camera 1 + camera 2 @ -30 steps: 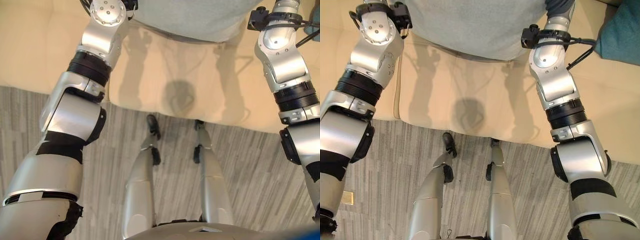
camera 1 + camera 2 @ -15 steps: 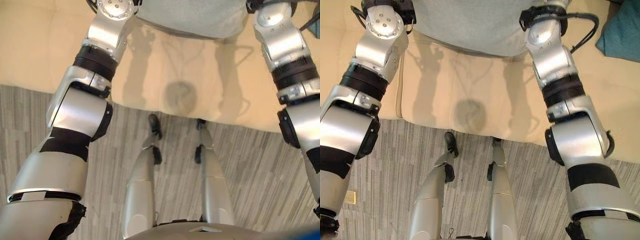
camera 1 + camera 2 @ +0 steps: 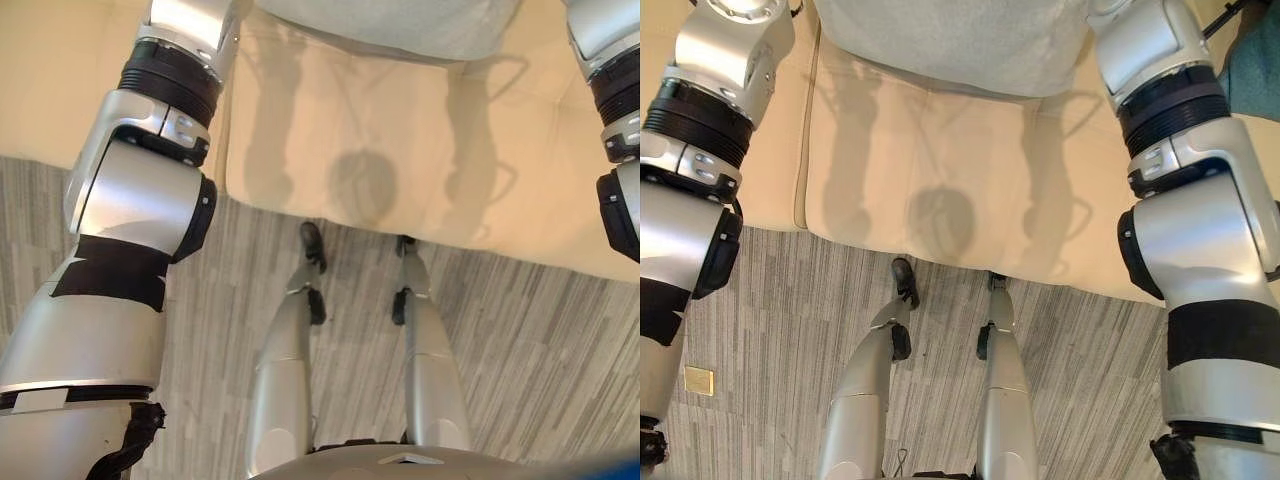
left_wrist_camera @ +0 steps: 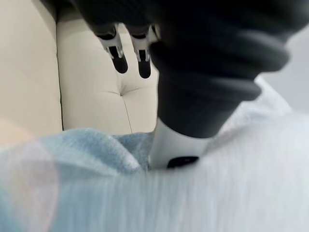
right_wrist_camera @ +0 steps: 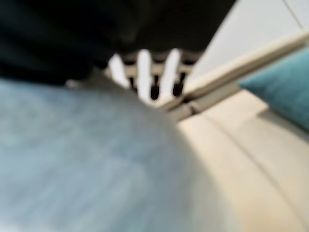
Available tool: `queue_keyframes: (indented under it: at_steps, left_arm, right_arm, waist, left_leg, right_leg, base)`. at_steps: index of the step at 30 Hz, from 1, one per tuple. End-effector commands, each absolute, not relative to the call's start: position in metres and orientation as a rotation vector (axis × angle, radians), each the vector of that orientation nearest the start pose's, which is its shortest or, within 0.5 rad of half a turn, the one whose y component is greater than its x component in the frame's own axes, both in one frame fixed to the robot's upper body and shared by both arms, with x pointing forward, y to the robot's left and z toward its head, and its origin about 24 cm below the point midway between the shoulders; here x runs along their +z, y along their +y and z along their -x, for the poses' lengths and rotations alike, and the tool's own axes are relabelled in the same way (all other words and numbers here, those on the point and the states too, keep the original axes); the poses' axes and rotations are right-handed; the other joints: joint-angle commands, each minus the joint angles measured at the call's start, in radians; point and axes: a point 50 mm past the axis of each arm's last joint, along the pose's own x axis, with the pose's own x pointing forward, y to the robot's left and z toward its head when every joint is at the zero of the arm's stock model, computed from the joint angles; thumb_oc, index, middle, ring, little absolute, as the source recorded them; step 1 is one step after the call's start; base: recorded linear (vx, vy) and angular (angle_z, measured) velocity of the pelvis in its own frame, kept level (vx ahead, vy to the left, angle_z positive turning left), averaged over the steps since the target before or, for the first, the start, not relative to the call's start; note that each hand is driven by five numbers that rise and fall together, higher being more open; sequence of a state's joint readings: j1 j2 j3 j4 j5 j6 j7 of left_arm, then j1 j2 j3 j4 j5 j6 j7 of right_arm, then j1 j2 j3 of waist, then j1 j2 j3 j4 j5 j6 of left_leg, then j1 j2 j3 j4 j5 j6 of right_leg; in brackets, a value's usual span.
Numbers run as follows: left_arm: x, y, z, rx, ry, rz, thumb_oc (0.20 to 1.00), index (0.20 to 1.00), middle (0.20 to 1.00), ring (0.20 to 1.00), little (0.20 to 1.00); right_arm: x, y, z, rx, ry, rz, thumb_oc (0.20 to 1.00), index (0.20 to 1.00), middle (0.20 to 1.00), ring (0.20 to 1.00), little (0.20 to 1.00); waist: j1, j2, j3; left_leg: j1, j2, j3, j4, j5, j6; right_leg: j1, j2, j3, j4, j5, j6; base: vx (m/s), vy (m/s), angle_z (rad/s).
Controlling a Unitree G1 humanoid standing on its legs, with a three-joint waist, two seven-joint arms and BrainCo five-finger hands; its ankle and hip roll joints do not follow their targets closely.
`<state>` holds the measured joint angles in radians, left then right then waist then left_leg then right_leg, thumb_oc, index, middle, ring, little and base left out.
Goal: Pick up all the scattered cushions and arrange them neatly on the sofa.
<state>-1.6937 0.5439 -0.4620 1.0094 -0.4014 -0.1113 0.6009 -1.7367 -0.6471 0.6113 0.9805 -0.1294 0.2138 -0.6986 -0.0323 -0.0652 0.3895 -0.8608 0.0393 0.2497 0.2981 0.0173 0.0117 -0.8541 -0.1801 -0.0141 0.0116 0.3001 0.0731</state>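
The pale blue cushion [image 3: 950, 45] hangs over the sofa [image 3: 970, 190] seat between both arms. Left hand [image 4: 130, 48] and right hand [image 5: 149, 72] press its sides with straight fingers.

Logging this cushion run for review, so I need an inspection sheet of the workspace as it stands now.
Surface: cream sofa, seat bare in front.
Job's things: pale blue-grey cushion between both arms, above the seat; teal cushion on the sofa to the robot's right.
Clutter: nothing seen.
Hands: left hand and right hand against the pale cushion, fingers straight.
Cables: nothing seen.
Surroundings: grey striped floor.
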Motion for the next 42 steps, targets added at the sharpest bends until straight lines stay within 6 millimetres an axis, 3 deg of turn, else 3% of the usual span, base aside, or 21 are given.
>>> queue_keyframes:
  at_steps: [1, 4, 5, 9, 10, 13, 15, 16, 18, 23, 24, 25, 27, 29, 30, 33, 34, 35, 36, 41, 42]
  left_arm:
    - [0.474, 0.188, -0.347, 0.508, -0.968, -0.106, 1.000, 1.000, 1.000, 1.000, 1.000]
    - [0.478, 0.243, -0.332, 0.635, -0.970, -0.102, 1.000, 1.000, 1.000, 1.000, 1.000]
    - [0.478, 0.244, -0.331, 0.635, -0.971, -0.102, 1.000, 1.000, 1.000, 1.000, 1.000]
    - [0.469, 0.299, -0.315, 0.773, -0.938, -0.128, 1.000, 1.000, 1.000, 1.000, 1.000]
    - [0.469, 0.299, -0.315, 0.772, -0.937, -0.128, 1.000, 1.000, 1.000, 1.000, 1.000]
    - [0.449, 0.343, -0.298, 0.886, -0.904, -0.162, 1.000, 1.000, 1.000, 1.000, 1.000]
    - [0.432, 0.360, -0.292, 0.911, -0.902, -0.167, 1.000, 1.000, 1.000, 1.000, 1.000]
    - [0.413, 0.368, -0.290, 0.909, -0.896, -0.180, 1.000, 1.000, 1.000, 1.000, 1.000]
    - [0.406, 0.369, -0.291, 0.907, -0.884, -0.188, 1.000, 1.000, 1.000, 1.000, 1.000]
    - [0.308, 0.376, -0.285, 0.799, -0.789, -0.199, 1.000, 1.000, 1.000, 1.000, 1.000]
    - [0.304, 0.376, -0.284, 0.795, -0.782, -0.202, 1.000, 1.000, 1.000, 1.000, 1.000]
    - [0.263, 0.377, -0.282, 0.751, -0.691, -0.192, 1.000, 1.000, 1.000, 1.000, 1.000]
    - [0.209, 0.375, -0.275, 0.729, -0.539, -0.196, 1.000, 1.000, 1.000, 1.000, 1.000]
    - [0.191, 0.375, -0.267, 0.713, -0.490, -0.213, 1.000, 1.000, 1.000, 1.000, 1.000]
    - [0.136, 0.365, -0.255, 0.669, -0.316, -0.206, 1.000, 1.000, 1.000, 1.000, 1.000]
    - [0.071, 0.354, -0.234, 0.623, -0.083, -0.198, 1.000, 1.000, 1.000, 1.000, 1.000]
    - [0.070, 0.354, -0.234, 0.622, -0.082, -0.199, 1.000, 1.000, 1.000, 1.000, 1.000]
    - [0.036, 0.344, -0.225, 0.587, 0.053, -0.192, 1.000, 1.000, 1.000, 1.000, 1.000]
    - [0.020, 0.340, -0.219, 0.568, 0.120, -0.188, 1.000, 1.000, 1.000, 1.000, 1.000]
    - [-0.051, 0.322, -0.186, 0.503, 0.463, -0.295, 1.000, 1.000, 1.000, 1.000, 1.000]
    - [-0.051, 0.322, -0.186, 0.503, 0.463, -0.295, 1.000, 1.000, 1.000, 1.000, 1.000]
  right_arm:
    - [0.476, -0.190, -0.346, -0.953, -0.869, 0.914, 1.000, 1.000, 1.000, 1.000, 1.000]
    - [0.482, -0.225, -0.336, -1.022, -0.834, 0.916, 1.000, 1.000, 1.000, 1.000, 1.000]
    - [0.482, -0.225, -0.336, -1.021, -0.835, 0.916, 1.000, 1.000, 1.000, 1.000, 1.000]
    - [0.482, -0.263, -0.322, -1.083, -0.808, 0.873, 1.000, 1.000, 1.000, 1.000, 1.000]
    - [0.481, -0.263, -0.322, -1.083, -0.807, 0.873, 1.000, 1.000, 1.000, 1.000, 1.000]
    - [0.475, -0.293, -0.308, -1.118, -0.811, 0.841, 1.000, 1.000, 1.000, 1.000, 1.000]
    - [0.466, -0.307, -0.300, -1.109, -0.839, 0.820, 1.000, 1.000, 1.000, 1.000, 1.000]
    - [0.447, -0.318, -0.297, -1.076, -0.840, 0.820, 1.000, 1.000, 1.000, 1.000, 1.000]
    - [0.439, -0.320, -0.299, -1.069, -0.829, 0.826, 1.000, 1.000, 1.000, 1.000, 1.000]
    - [0.318, -0.351, -0.297, -0.820, -0.642, 0.827, 1.000, 1.000, 1.000, 1.000, 1.000]
    - [0.314, -0.352, -0.295, -0.816, -0.635, 0.830, 1.000, 1.000, 1.000, 1.000, 1.000]
    - [0.264, -0.361, -0.294, -0.744, -0.492, 0.794, 1.000, 1.000, 1.000, 1.000, 1.000]
    - [0.215, -0.364, -0.283, -0.670, -0.377, 0.721, 1.000, 1.000, 1.000, 1.000, 1.000]
    - [0.195, -0.364, -0.277, -0.642, -0.318, 0.737, 1.000, 1.000, 1.000, 1.000, 1.000]
    - [0.152, -0.358, -0.269, -0.573, -0.206, 0.693, 1.000, 1.000, 1.000, 1.000, 1.000]
    - [0.108, -0.346, -0.254, -0.452, -0.073, 0.710, 1.000, 1.000, 1.000, 1.000, 1.000]
    - [0.107, -0.346, -0.254, -0.452, -0.071, 0.711, 1.000, 1.000, 1.000, 1.000, 1.000]
    - [0.085, -0.335, -0.252, -0.382, -0.013, 0.705, 1.000, 1.000, 1.000, 1.000, 1.000]
    - [0.074, -0.332, -0.248, -0.347, 0.030, 0.720, 1.000, 1.000, 1.000, 1.000, 1.000]
    - [0.007, -0.299, -0.237, -0.157, 0.233, 0.698, 1.000, 1.000, 1.000, 1.000, 1.000]
    - [0.007, -0.299, -0.237, -0.157, 0.233, 0.698, 1.000, 1.000, 1.000, 1.000, 1.000]
  waist:
    - [0.012, 0.038, -0.042]
    - [0.019, 0.041, -0.047]
    - [0.018, 0.041, -0.046]
    - [0.024, 0.045, -0.052]
    - [0.024, 0.046, -0.052]
    - [0.027, 0.045, -0.053]
    - [0.026, 0.044, -0.053]
    - [0.024, 0.044, -0.054]
    - [0.023, 0.043, -0.064]
    - [0.013, 0.029, -0.086]
    - [0.013, 0.028, -0.091]
    - [0.018, 0.023, -0.100]
    - [0.019, 0.017, -0.112]
    - [0.024, 0.014, -0.119]
    - [0.037, 0.010, -0.125]
    - [0.042, 0.008, -0.148]
    - [0.042, 0.009, -0.147]
    - [0.047, 0.009, -0.163]
    - [0.048, 0.011, -0.168]
    - [0.064, 0.019, -0.188]
    - [0.064, 0.019, -0.187]
  left_leg:
    - [0.075, -0.061, -0.105, -0.152, -0.015, -0.061]
    - [0.078, -0.058, -0.103, -0.148, -0.017, -0.064]
    - [0.078, -0.058, -0.103, -0.147, -0.017, -0.064]
    - [0.088, -0.053, -0.101, -0.140, -0.022, -0.068]
    - [0.089, -0.053, -0.101, -0.139, -0.022, -0.068]
    - [0.102, -0.047, -0.100, -0.130, -0.030, -0.069]
    - [0.114, -0.044, -0.100, -0.128, -0.035, -0.071]
    - [0.129, -0.041, -0.100, -0.128, -0.038, -0.071]
    - [0.134, -0.041, -0.100, -0.130, -0.038, -0.071]
    - [0.229, -0.039, -0.102, -0.155, -0.040, -0.071]
    - [0.233, -0.040, -0.102, -0.156, -0.040, -0.071]
    - [0.269, -0.042, -0.107, -0.150, -0.051, -0.070]
    - [0.322, -0.044, -0.114, -0.144, -0.062, -0.068]
    - [0.348, -0.042, -0.118, -0.145, -0.067, -0.068]
    - [0.409, -0.044, -0.131, -0.145, -0.078, -0.062]
    - [0.490, -0.035, -0.146, -0.172, -0.071, -0.059]
    - [0.495, -0.035, -0.147, -0.174, -0.070, -0.060]
    - [0.540, -0.027, -0.153, -0.196, -0.063, -0.060]
    - [0.560, -0.024, -0.164, -0.209, -0.055, -0.059]
    - [0.649, 0.007, -0.196, -0.230, -0.043, -0.065]
    - [0.650, 0.007, -0.196, -0.230, -0.042, -0.065]
  right_leg:
    - [0.151, -0.071, -0.095, 0.008, -0.103, 0.162]
    - [0.157, -0.073, -0.100, 0.005, -0.105, 0.163]
    - [0.158, -0.073, -0.100, 0.005, -0.105, 0.162]
    - [0.171, -0.077, -0.102, 0.006, -0.110, 0.162]
    - [0.172, -0.077, -0.102, 0.006, -0.110, 0.162]
    - [0.183, -0.078, -0.105, 0.009, -0.115, 0.159]
    - [0.193, -0.076, -0.108, 0.011, -0.118, 0.157]
    - [0.208, -0.076, -0.110, 0.011, -0.122, 0.156]
    - [0.214, -0.076, -0.112, 0.010, -0.122, 0.155]
    - [0.298, -0.074, -0.124, 0.006, -0.140, 0.149]
    - [0.303, -0.074, -0.125, 0.005, -0.141, 0.149]
    - [0.341, -0.075, -0.128, 0.011, -0.156, 0.147]
    - [0.394, -0.077, -0.140, 0.017, -0.171, 0.142]
    - [0.422, -0.076, -0.146, 0.019, -0.179, 0.141]
    - [0.482, -0.078, -0.163, 0.025, -0.200, 0.137]
    - [0.559, -0.069, -0.175, 0.031, -0.225, 0.127]
    - [0.563, -0.069, -0.176, 0.030, -0.225, 0.127]
    - [0.599, -0.062, -0.181, 0.039, -0.245, 0.119]
    - [0.619, -0.061, -0.191, 0.045, -0.257, 0.115]
    - [0.700, -0.037, -0.217, 0.105, -0.333, 0.090]
    - [0.701, -0.037, -0.217, 0.105, -0.333, 0.090]
  base:
    - [0.00, 0.000, 0.00]
    - [0.00, 0.000, 0.00]
    - [0.00, 0.000, 0.00]
    - [0.00, 0.000, 0.00]
    - [0.00, 0.000, 0.00]
    - [0.01, 0.004, 0.03]
    - [0.01, -0.014, 0.04]
    - [0.01, -0.025, 0.05]
    - [0.01, -0.013, 0.06]
    - [0.03, -0.044, 0.05]
    - [0.06, -0.072, 0.00]
    - [0.06, -0.063, -0.02]
    - [0.08, -0.067, -0.02]
    - [0.08, -0.054, -0.01]
    - [0.12, -0.071, 0.01]
    - [0.09, -0.062, 0.04]
    - [0.06, -0.087, 0.08]
    - [0.04, -0.091, 0.21]
    - [0.02, -0.128, 0.25]
    - [-0.03, -0.114, 0.32]
    - [0.00, -0.146, 0.18]
